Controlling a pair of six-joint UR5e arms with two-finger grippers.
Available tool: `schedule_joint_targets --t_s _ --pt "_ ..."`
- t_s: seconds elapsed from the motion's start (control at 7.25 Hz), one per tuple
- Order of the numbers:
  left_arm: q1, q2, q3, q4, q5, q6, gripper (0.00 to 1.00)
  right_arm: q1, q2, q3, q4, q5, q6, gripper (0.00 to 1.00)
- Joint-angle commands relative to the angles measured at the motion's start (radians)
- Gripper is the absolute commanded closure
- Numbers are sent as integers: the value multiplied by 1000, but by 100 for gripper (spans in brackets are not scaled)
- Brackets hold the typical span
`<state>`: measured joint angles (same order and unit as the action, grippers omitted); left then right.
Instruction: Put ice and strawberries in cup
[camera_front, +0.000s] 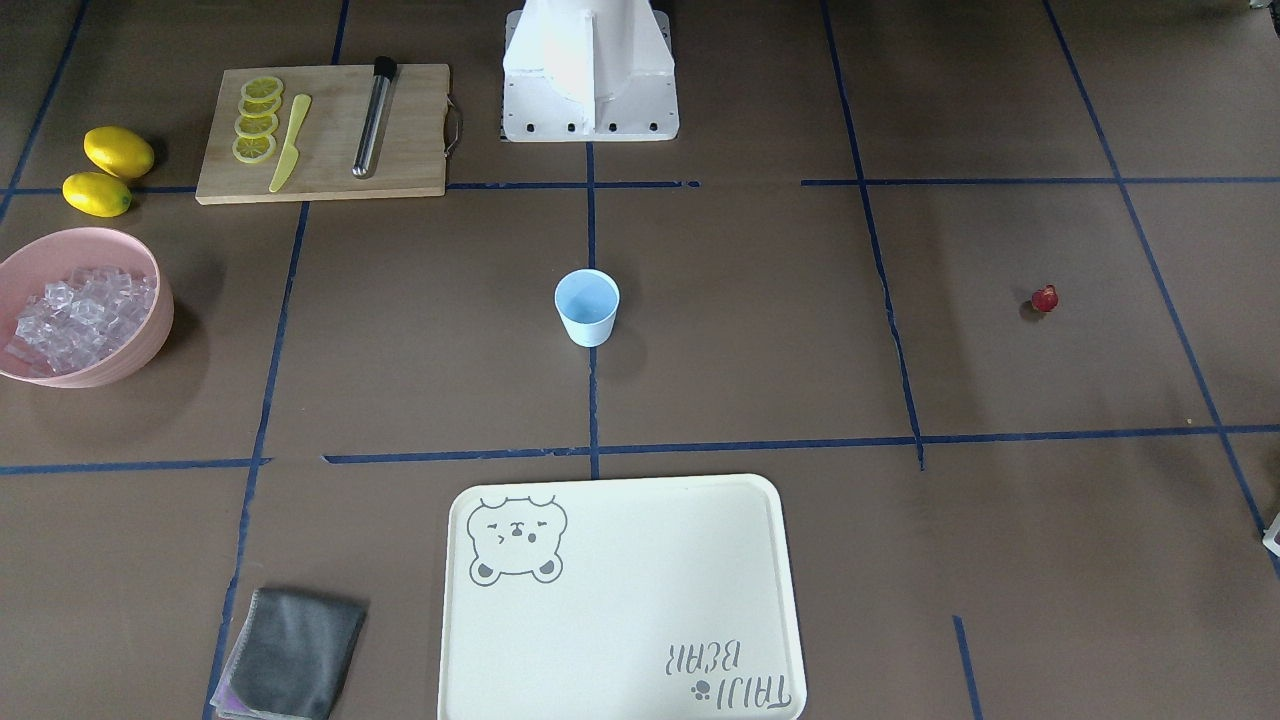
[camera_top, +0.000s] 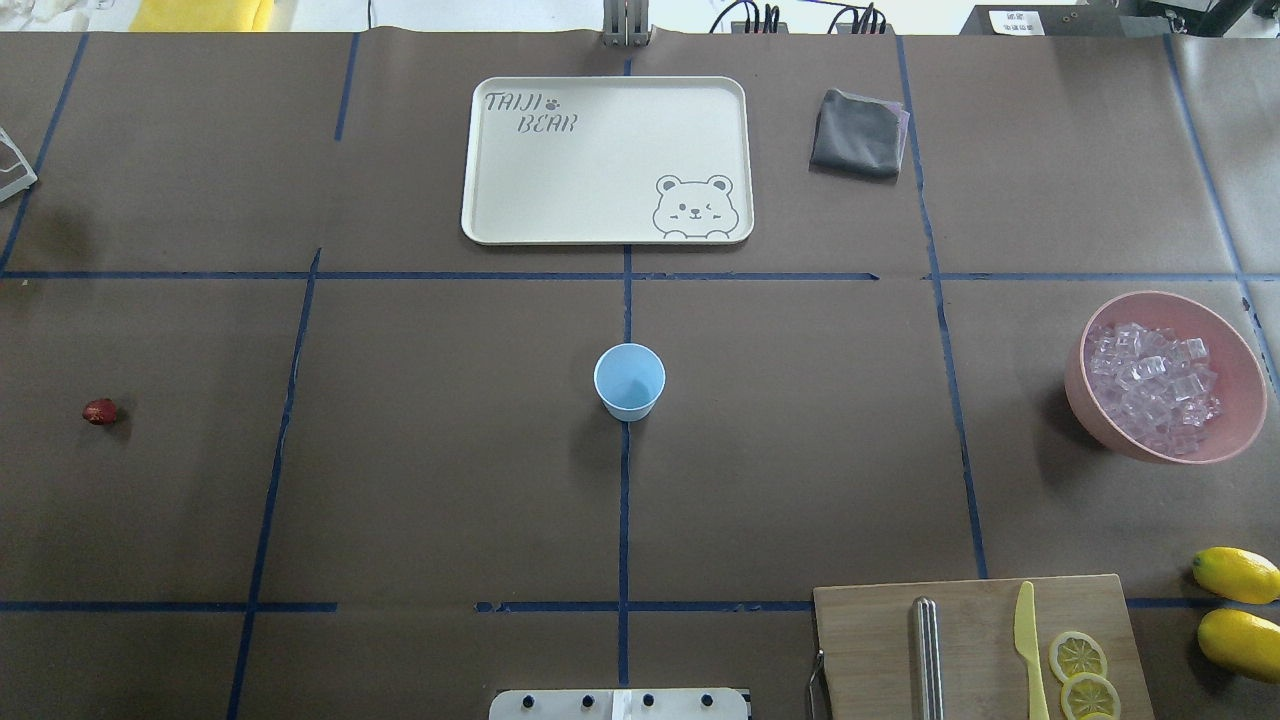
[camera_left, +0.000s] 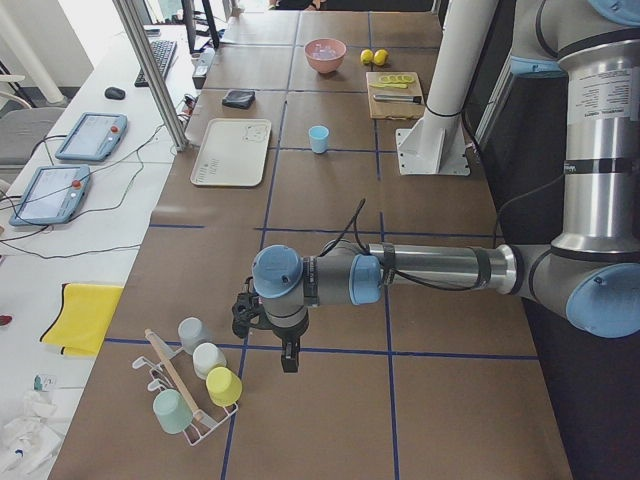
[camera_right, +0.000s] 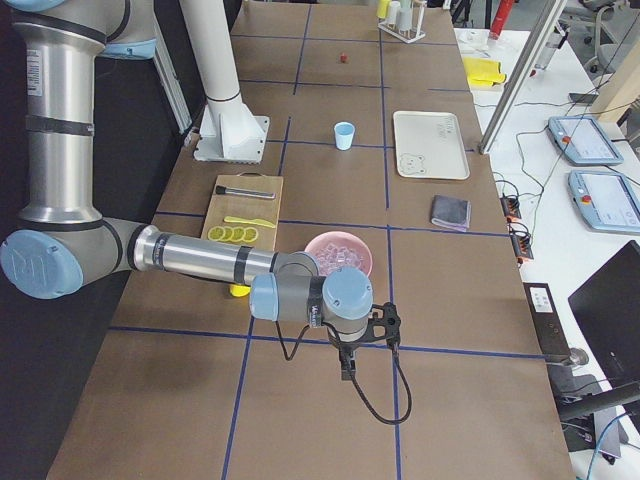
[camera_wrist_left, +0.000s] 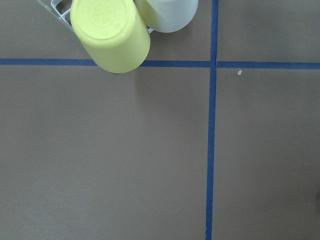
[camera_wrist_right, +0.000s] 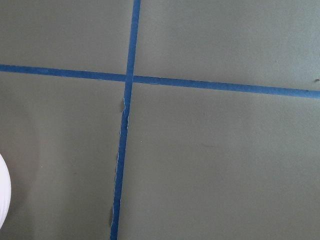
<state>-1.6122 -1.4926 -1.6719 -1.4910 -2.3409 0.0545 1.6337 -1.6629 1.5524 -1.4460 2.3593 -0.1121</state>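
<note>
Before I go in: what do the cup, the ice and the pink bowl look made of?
Cup: likely plastic, matte pale blue, thin even wall.
Ice: clear, glassy cubes with bright highlights; real or acrylic, cannot tell.
Pink bowl: probably matte plastic, uniform colour, no glaze shine.

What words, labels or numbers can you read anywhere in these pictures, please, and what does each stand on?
"TAIJI BEAR": printed on the cream tray, with a paw print beside it and a bear face in the opposite corner.
White label at the overhead view's top right: too small to read.
Tablet screens in the side views: too small to read.
No other text shows.
</note>
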Motion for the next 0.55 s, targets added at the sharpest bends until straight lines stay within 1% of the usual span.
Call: schedule_joint_targets --t_s 0.0,0.28,0.41 --pt "0 0 -2 0 0 -1 0 0 -3 3 1 -3 8 0" --pt "0 -2 -3 0 0 1 0 0 -6 20 6 6 12 0" --pt "0 -2 -5 0 0 1 0 -3 1 17 13 -3 8 0"
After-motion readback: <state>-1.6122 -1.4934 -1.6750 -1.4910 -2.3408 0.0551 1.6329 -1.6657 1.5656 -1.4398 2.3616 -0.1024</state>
